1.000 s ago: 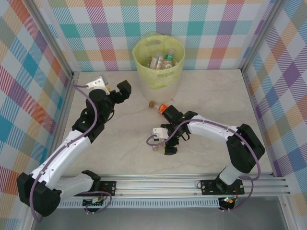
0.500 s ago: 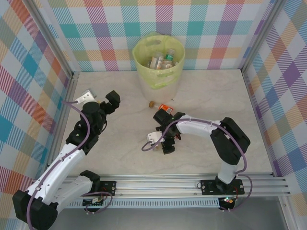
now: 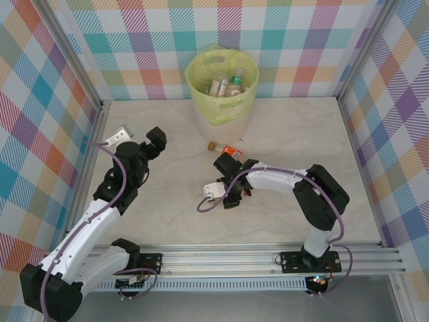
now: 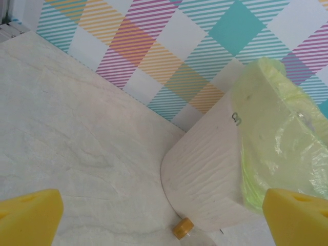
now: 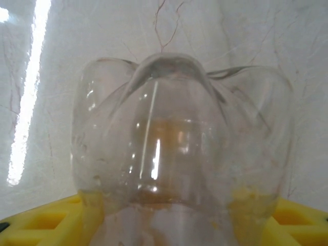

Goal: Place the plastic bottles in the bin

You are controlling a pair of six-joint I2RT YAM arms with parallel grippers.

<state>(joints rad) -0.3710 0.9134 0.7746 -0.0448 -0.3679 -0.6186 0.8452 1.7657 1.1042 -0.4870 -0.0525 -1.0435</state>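
Surface I work on: one pale, faintly veined table. Standing on it: one bin, upright, far edge, centre. Lying on it: one plastic bottle, orange-capped, on its side, near the bin's foot.

From above the light is bright, even and diffuse, and the arms cast only faint, soft shadows on the pale worktop beneath them. At the right end effector, the clear bottle between its fingers sits so close that its edges go soft. Thin white highlights run down its front. A blown-out streak of glare crosses the worktop up and to the left of that end effector. At the left end effector the yellow fingertips are blurred. The worktop ahead of it is sharp, and the bag lining the bin, ahead to the right, glows translucent.
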